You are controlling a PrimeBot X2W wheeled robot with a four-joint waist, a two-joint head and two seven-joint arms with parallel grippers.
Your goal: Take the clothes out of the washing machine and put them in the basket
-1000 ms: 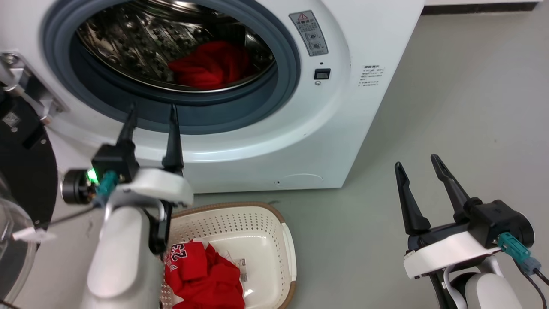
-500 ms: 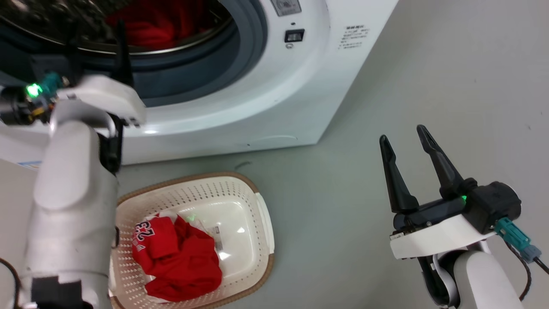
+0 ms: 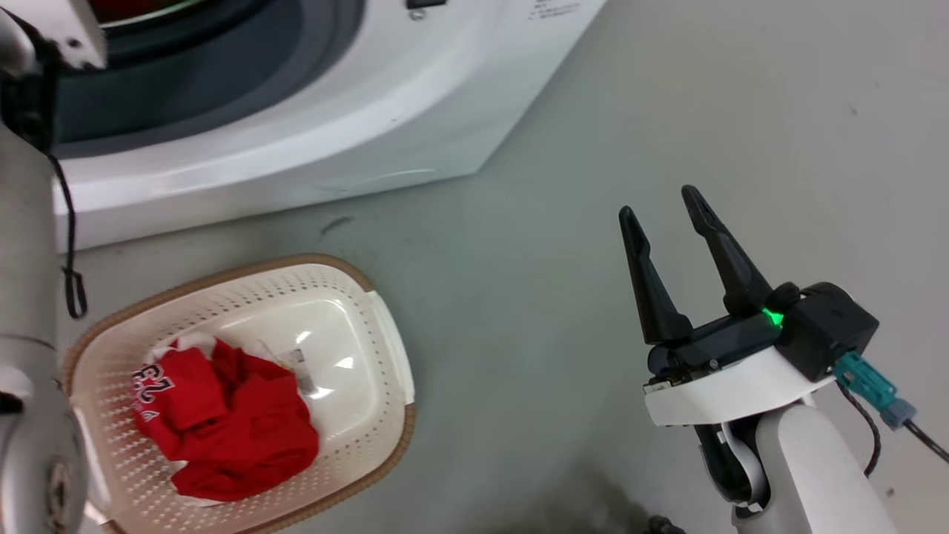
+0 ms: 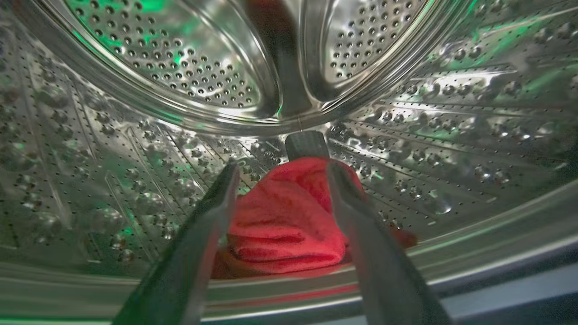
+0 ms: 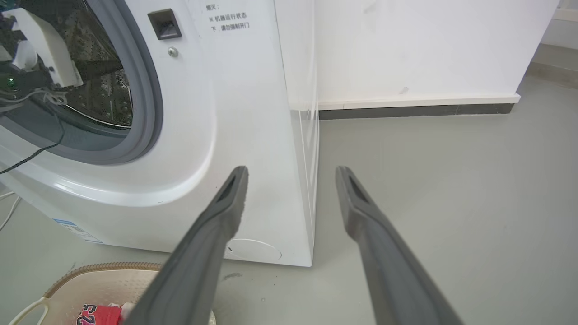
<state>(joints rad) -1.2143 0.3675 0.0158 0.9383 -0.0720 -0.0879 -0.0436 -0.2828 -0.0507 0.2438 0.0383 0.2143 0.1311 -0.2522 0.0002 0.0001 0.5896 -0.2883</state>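
A plain red garment (image 4: pixel 289 216) lies crumpled on the floor of the washing machine's steel drum (image 4: pixel 180 81). My left gripper (image 4: pixel 280 169) is inside the drum, open, its fingers on either side of the garment just in front of it. The red jersey (image 3: pixel 222 419) with white number trim lies in the cream basket (image 3: pixel 385 356) on the floor in front of the washing machine (image 3: pixel 296 141). My right gripper (image 3: pixel 660 204) hovers open and empty over the floor to the right of the basket. The right wrist view shows the washing machine (image 5: pixel 235 104) and a corner of the basket (image 5: pixel 81 275).
Grey floor (image 3: pixel 519 259) spreads to the right of the machine and around the basket. A white wall with a dark skirting strip (image 5: pixel 415 109) runs behind the machine. My pale left forearm (image 3: pixel 30 334) stands along the head view's left edge.
The head camera has tilted down and right, so the machine slid up and left in view. My left gripper has gone from the door opening into the drum. The right gripper stays open.
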